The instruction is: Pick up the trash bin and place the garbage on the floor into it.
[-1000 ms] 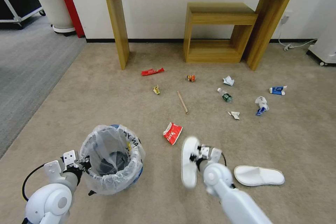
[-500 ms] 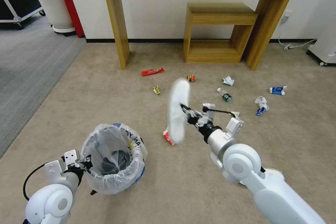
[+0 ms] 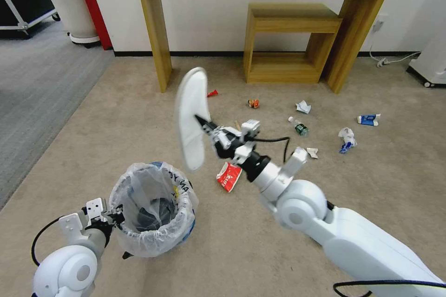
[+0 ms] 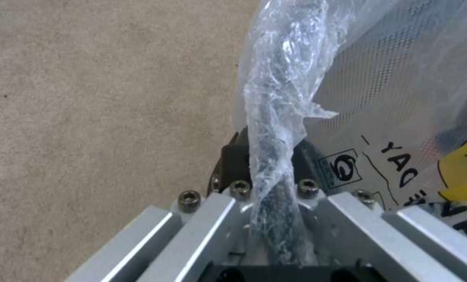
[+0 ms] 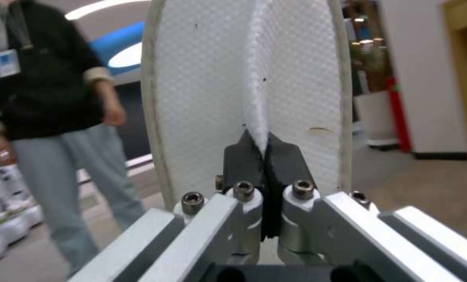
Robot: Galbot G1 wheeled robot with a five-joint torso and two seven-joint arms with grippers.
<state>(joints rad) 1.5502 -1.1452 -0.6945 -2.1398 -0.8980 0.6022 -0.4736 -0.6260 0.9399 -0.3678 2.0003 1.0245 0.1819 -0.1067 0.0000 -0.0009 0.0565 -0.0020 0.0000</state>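
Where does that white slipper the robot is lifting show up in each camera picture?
Head view: flat white fabric slipper in the air, pinched by the right tool, above the tan carpet.
Right wrist view: slipper straight ahead, pinched.
Left wrist view: not there.
Shared landmark: the carpet.

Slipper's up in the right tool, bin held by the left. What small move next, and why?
Probably swing the right tool left and toward the robot, over the trash bin. It grips the white slipper high above the carpet, ahead and right of the open, bag-lined mouth, whose rim the left tool clamps.
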